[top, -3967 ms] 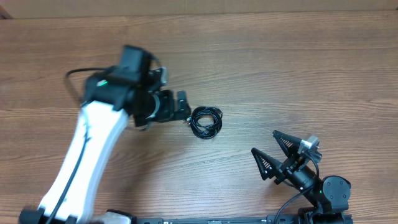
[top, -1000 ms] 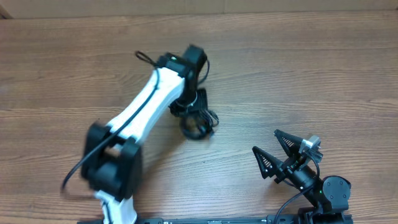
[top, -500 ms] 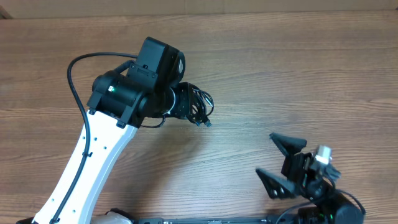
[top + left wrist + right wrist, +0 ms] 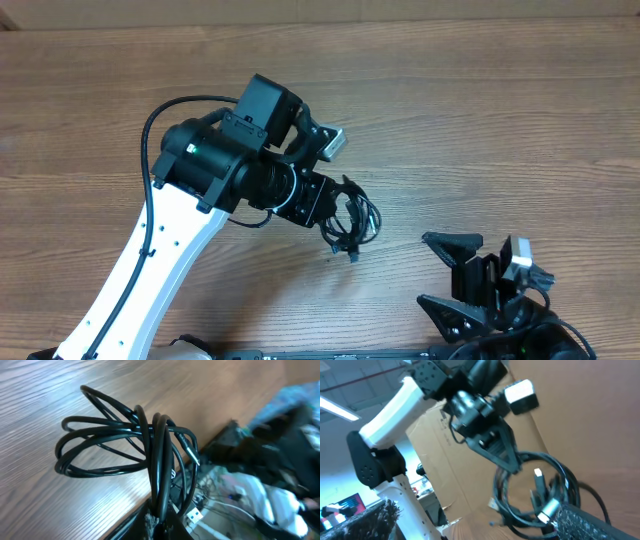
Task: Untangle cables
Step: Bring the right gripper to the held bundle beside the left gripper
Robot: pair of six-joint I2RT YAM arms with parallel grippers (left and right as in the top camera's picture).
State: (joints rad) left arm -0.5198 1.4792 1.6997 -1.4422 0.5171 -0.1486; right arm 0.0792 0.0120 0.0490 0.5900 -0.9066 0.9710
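Overhead shows left gripper (image 4: 327, 211) pinching the cables (image 4: 358, 222), one coiled bundle; right gripper (image 4: 451, 279) spread, empty; untangling barely begun

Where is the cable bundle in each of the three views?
Overhead: the cables are just right of centre, at the tip of the left gripper.
Left wrist: the cables fill the centre and left as loops.
Right wrist: the cables are at lower centre-right.
Shared landmark: the left gripper, shut on the cables, shows in all three views.
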